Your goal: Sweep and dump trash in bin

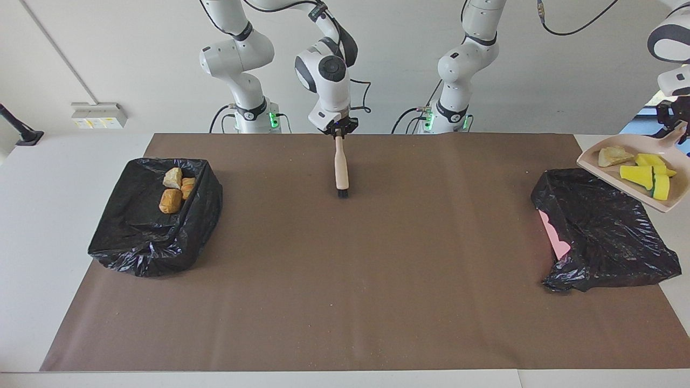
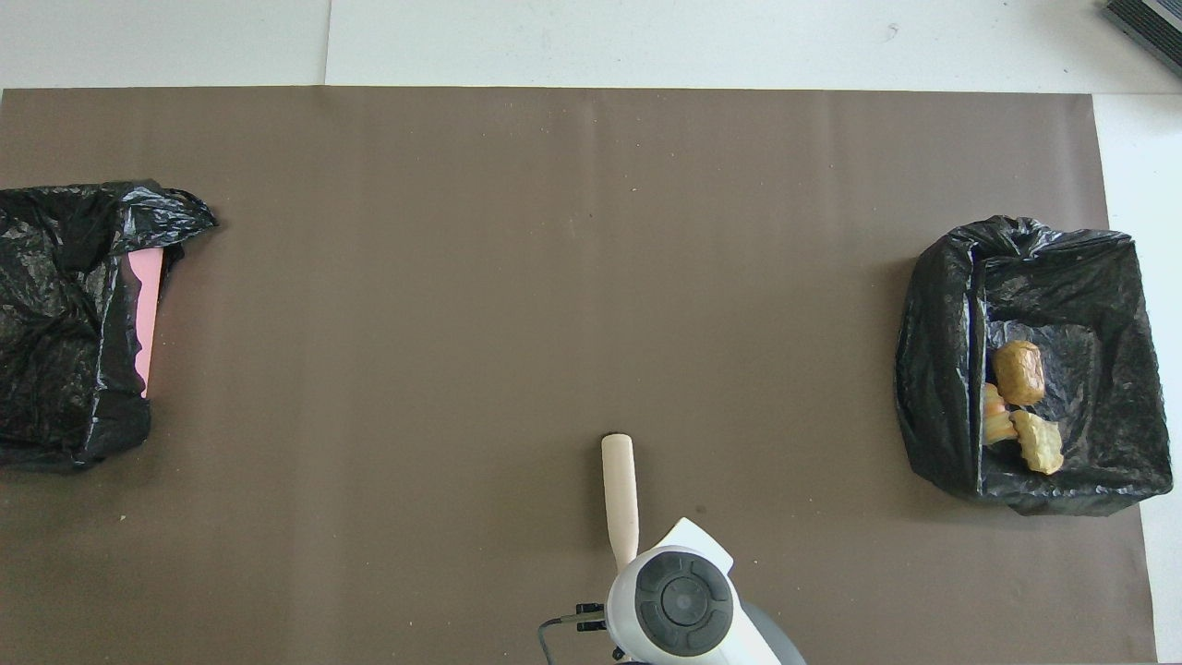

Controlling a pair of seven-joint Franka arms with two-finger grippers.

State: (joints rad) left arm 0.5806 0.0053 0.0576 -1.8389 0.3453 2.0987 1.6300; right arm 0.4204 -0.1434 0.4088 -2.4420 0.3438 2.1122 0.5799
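Note:
My left gripper is shut on the handle of a beige dustpan and holds it in the air over the table edge, beside the black-bagged bin at the left arm's end. The pan carries a tan lump, two yellow sponge wedges and a green-backed one. My right gripper is shut on a wooden brush, whose bristles touch the mat. The other bin, at the right arm's end, holds a tan lump, a croissant and a brown bread piece.
A brown mat covers the table, with only fine crumbs on it. The left arm's-end bin shows a pink wall under its liner. The overhead view shows the brush handle and the filled bin; the dustpan is out of it.

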